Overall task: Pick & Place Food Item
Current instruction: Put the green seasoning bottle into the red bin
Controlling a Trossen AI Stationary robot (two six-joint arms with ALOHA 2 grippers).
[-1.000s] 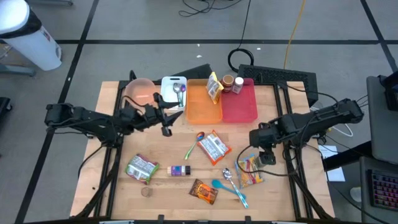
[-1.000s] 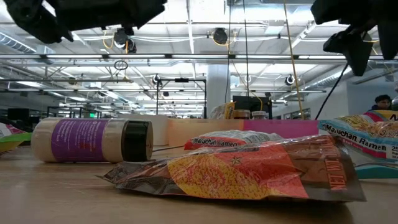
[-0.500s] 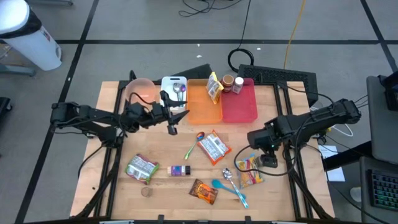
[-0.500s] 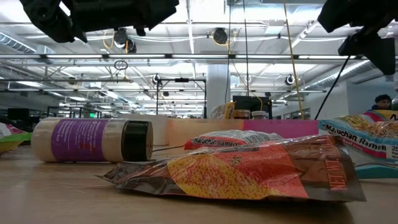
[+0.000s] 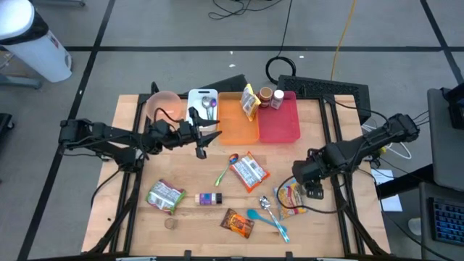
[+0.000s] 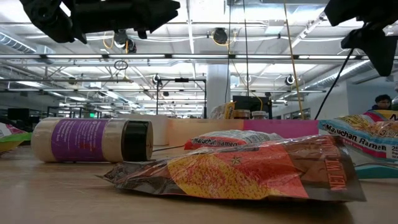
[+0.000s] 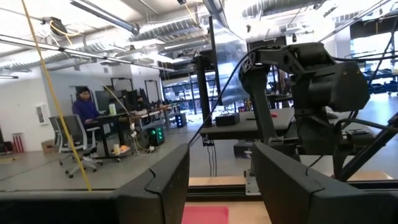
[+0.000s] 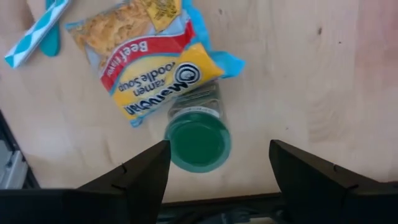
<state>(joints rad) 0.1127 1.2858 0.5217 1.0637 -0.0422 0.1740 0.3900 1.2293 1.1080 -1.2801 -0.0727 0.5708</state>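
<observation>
The right gripper [image 5: 313,190] hangs over the right side of the table [image 5: 130,217], pointing straight down. Its fingers [image 8: 140,171] are spread wide apart with nothing between them. Right below it stands a small jar with a green lid [image 8: 198,142], upright, tucked against the edge of a Maruchan ramen packet [image 8: 155,68]; jar and packet look like they're touching, though from the top camera the arm covers most of it so I can't swear to that. A teal spoon [image 5: 270,221] lies just left of the packet.

The left gripper [image 5: 206,138] is up in the air over the far-middle of the table, aimed sideways toward the orange tray [image 5: 238,127], fingers partly apart and empty.

Other stuff: a red tray [image 5: 279,123] touching the orange one, with a yellow snack bag [image 5: 250,101] and a brown-lid jar [image 5: 266,96] at their far end. A pink bowl [image 5: 161,107] and a white cutting board [image 5: 197,98] sit far left. Nearer: another ramen pack [image 5: 250,172], a purple-label bottle [image 6: 93,141] lying on its side, an orange snack bag [image 6: 242,171] and a green bag [image 5: 164,196].
</observation>
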